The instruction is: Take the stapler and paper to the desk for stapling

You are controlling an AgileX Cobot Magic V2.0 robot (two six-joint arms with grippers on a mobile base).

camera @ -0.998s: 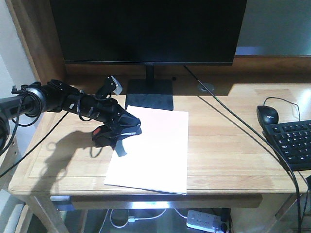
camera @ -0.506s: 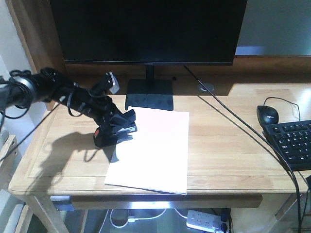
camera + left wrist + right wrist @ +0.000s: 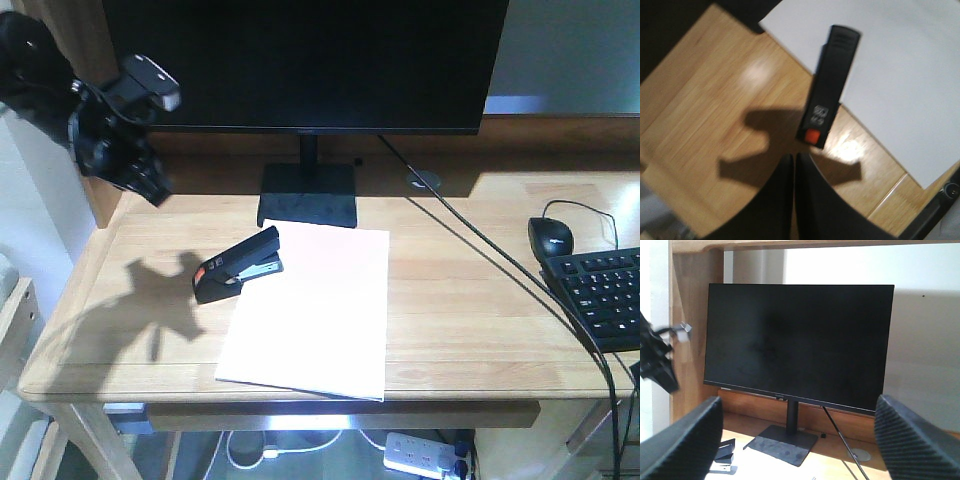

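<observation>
The desk [image 3: 470, 300] is light wood, with a wooden wall behind. On it sit 1 monitor [image 3: 305, 62], 1 mouse [image 3: 550, 237], 1 keyboard [image 3: 605, 297], 1 stapler [image 3: 238, 264] and 1 stack of paper [image 3: 315, 310]. The stapler's front end lies on the paper's left edge. The left gripper [image 3: 140, 180] hangs up high, clenched and empty. The right gripper [image 3: 795, 440] is spread wide, holding nothing.

dark monitor [image 3: 305, 60], mouse [image 3: 550, 237], keyboard [image 3: 603, 297], perhaps a power strip [image 3: 428, 456].

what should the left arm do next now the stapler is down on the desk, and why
Probably draw the left gripper further back, away from the stapler. The stapler rests alone on the desk with its front end over the paper corner, and the gripper hangs raised to its left, holding nothing, so drawing the arm back seems to be what is left.
</observation>
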